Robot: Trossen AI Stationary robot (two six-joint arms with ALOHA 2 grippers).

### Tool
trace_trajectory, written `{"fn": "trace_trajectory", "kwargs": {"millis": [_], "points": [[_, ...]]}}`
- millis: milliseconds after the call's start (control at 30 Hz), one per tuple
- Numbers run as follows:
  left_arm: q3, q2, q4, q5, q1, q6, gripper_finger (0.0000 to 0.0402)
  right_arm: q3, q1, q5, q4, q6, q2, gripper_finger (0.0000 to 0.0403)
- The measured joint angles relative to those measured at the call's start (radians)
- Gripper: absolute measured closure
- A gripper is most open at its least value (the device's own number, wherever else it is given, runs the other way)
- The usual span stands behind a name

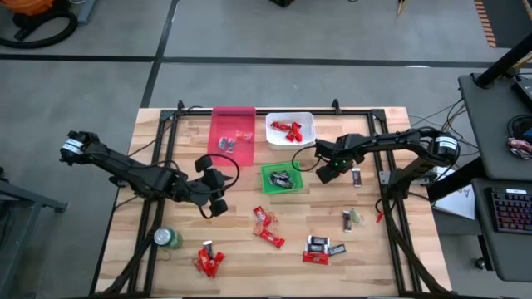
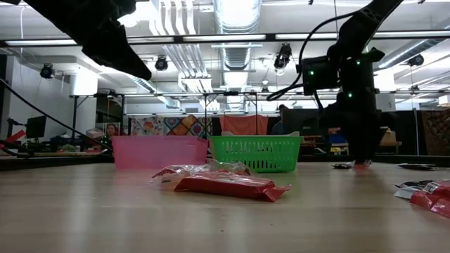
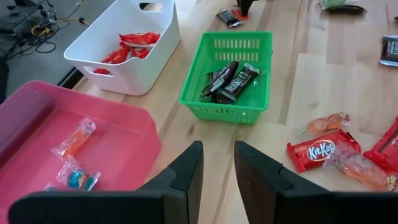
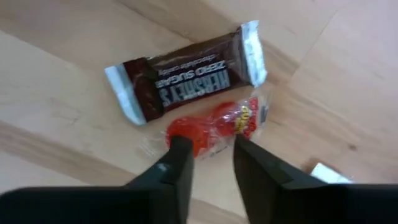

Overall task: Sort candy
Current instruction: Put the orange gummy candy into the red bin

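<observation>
Right gripper (image 4: pixel 208 155) closing on red sweet (image 4: pixel 214 127) beside dark bar (image 4: pixel 186 74); light, crinkly, slippery wrapper; grip mid-body. Left gripper (image 3: pixel 217 165) empty, ajar.

Bare wooden tabletop (image 1: pixel 237 249): open lane between the red-wrapper cluster (image 1: pixel 209 259) and the mid-table red wrappers (image 1: pixel 268 233).

Far edge: pink plastic bin (image 1: pixel 233 123), white plastic bin (image 1: pixel 290 141) and green mesh basket (image 1: pixel 283 178) stand close together, with only narrow gaps between them.

Front left corner: green round can (image 1: pixel 167 238), upright.

Right side: dark brown wrapped bar (image 4: pixel 186 81) and clear-wrapped red sweets (image 4: pixel 214 127) lie touching.
</observation>
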Motion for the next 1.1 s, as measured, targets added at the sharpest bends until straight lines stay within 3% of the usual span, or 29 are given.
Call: {"fn": "trace_trajectory", "kwargs": {"millis": [167,333,567,900,1033,1100], "points": [[0.0,0.0,-0.001,0.001,0.0,-0.02,0.0326,-0.001,0.0,0.003,-0.002,-0.055,-0.004,0.0386],[0.0,0.0,-0.021,0.013,-0.001,-0.047,0.0326,0.009,0.0,-0.002,-0.073,-0.086,-0.04,0.0394],[0.0,0.001,-0.022,0.113,-0.005,-0.1,0.0326,0.056,0.017,-0.003,-0.129,-0.109,-0.181,0.0394],[0.0,0.001,-0.021,0.113,-0.005,-0.174,0.0326,0.088,0.061,-0.007,0.151,-0.18,-0.31,0.0394],[0.0,0.001,-0.02,0.113,-0.005,-0.222,0.0326,0.088,0.061,-0.007,0.103,-0.138,-0.294,0.0394],[0.0,0.001,-0.02,0.114,-0.005,-0.249,0.0326,0.088,0.061,-0.008,-0.02,-0.064,-0.269,0.0394]]}}
